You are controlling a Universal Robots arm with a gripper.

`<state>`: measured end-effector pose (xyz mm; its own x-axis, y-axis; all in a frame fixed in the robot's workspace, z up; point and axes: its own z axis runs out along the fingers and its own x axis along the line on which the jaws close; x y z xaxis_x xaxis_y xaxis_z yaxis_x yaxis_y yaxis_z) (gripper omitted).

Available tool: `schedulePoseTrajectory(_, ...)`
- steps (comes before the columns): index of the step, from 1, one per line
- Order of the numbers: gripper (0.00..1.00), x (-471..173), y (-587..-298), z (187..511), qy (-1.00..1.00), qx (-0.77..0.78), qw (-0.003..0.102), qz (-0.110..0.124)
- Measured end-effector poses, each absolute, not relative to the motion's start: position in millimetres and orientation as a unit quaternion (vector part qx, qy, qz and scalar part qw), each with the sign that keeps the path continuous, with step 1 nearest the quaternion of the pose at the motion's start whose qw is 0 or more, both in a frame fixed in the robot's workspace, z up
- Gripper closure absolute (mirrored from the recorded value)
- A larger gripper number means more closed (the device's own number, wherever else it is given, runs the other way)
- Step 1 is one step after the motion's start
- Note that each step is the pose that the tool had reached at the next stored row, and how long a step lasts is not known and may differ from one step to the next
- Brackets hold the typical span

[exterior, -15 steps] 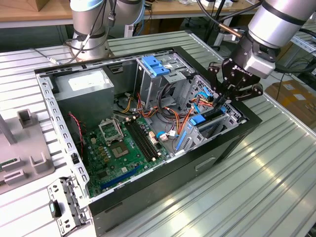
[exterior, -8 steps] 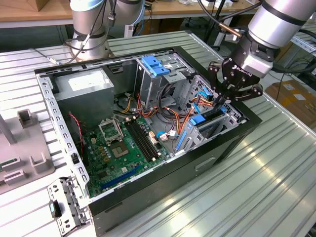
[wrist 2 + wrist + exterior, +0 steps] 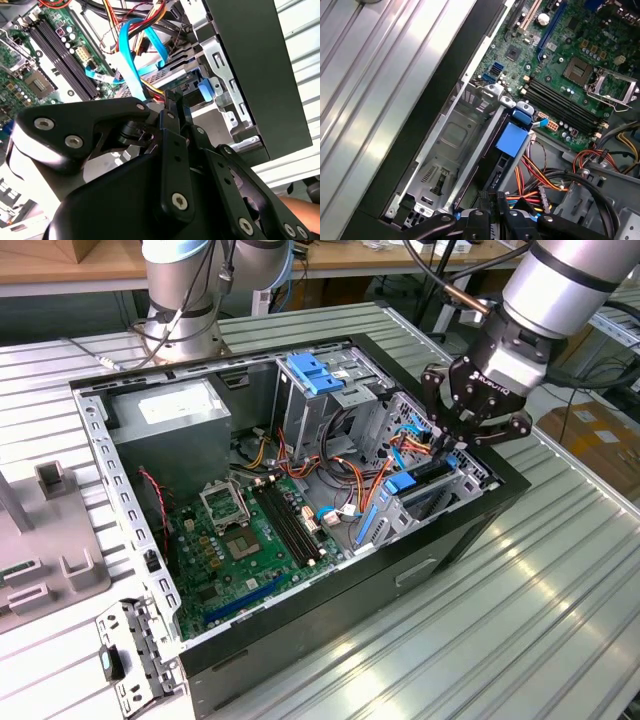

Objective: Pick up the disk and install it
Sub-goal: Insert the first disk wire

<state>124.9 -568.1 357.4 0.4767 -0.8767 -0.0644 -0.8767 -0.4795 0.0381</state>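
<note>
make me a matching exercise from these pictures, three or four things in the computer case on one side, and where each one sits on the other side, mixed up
Things:
1. grey power supply box
2. motherboard
3. gripper
4. light-blue bracket

Places:
A. on the case floor, toward the exterior view's left
B. over the drive bay at the exterior view's right end
C. far corner, exterior view's left
D. atop the metal cage at the far side

Pairs: 1-C, 2-A, 3-B, 4-D
</note>
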Motion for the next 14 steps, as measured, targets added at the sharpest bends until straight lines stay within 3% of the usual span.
schedulePoseTrajectory(14,0.83,124.9,-568.1,357.2,0.564,-0.825,0.002,0.037)
